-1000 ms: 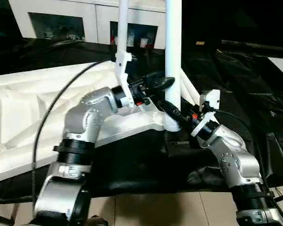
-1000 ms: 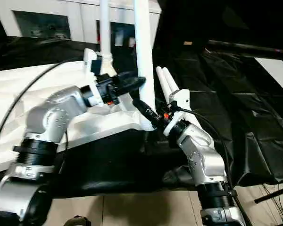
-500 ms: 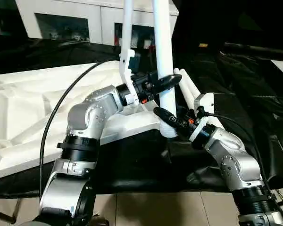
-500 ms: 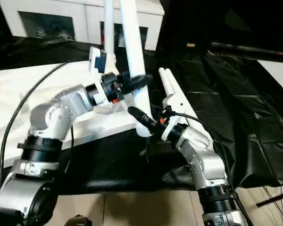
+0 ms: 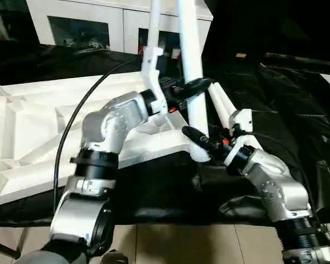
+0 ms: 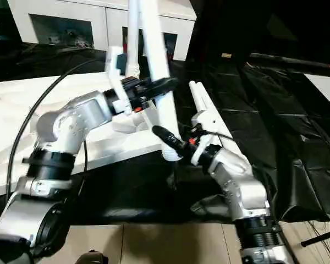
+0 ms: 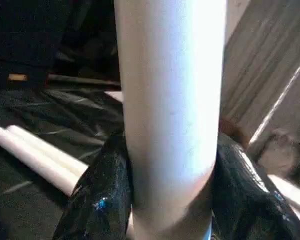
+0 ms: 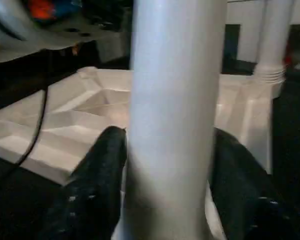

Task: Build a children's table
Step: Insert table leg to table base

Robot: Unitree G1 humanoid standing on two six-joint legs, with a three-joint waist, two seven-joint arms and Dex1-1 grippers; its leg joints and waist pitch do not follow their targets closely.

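Both grippers clamp one upright leg (image 5: 191,60) at the tabletop's (image 5: 38,126) near corner socket: left gripper (image 5: 196,86) higher, right gripper (image 5: 198,138) just above the socket. Long axis leans slightly, so straighten and push down.

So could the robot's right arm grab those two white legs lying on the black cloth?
Probably not right now. The right gripper is clamped around the bottom of the upright leg at the tabletop's corner. The two spare legs lie close beside that arm with nothing covering them, so it would likely need to let go first.
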